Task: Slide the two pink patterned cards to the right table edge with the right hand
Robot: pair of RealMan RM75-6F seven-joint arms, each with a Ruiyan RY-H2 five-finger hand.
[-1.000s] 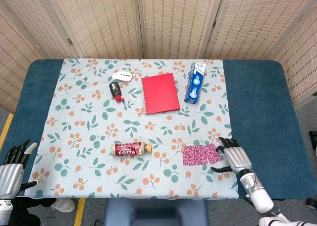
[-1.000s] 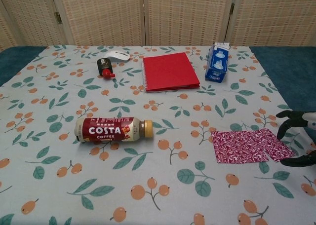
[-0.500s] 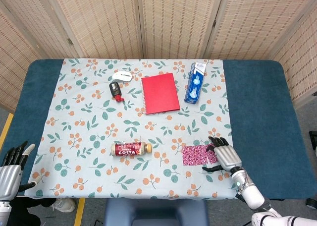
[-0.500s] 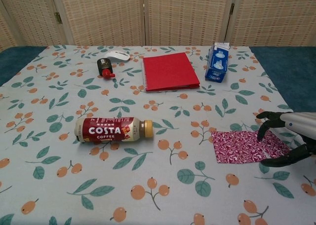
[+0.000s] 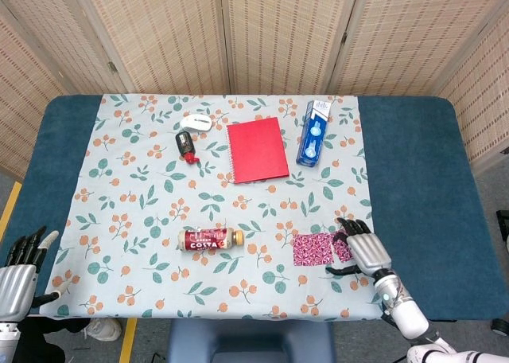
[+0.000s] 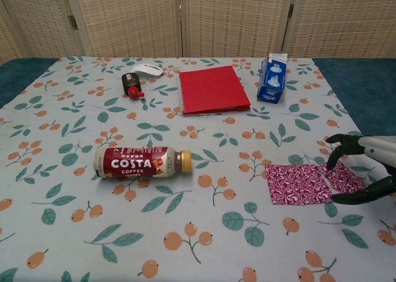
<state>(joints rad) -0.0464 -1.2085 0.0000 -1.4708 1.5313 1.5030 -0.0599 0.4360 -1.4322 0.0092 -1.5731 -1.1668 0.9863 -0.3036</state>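
Pink patterned cards lie side by side near the cloth's right edge, and we have our right hand arched, fingertips on the right card, gripping nothing, so next we judge a steady rightward drag while pressing down.

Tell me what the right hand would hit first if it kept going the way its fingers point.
Probably the milk carton, far up the table: the right hand points away from the robot over the right pink card. Depth is unclear.
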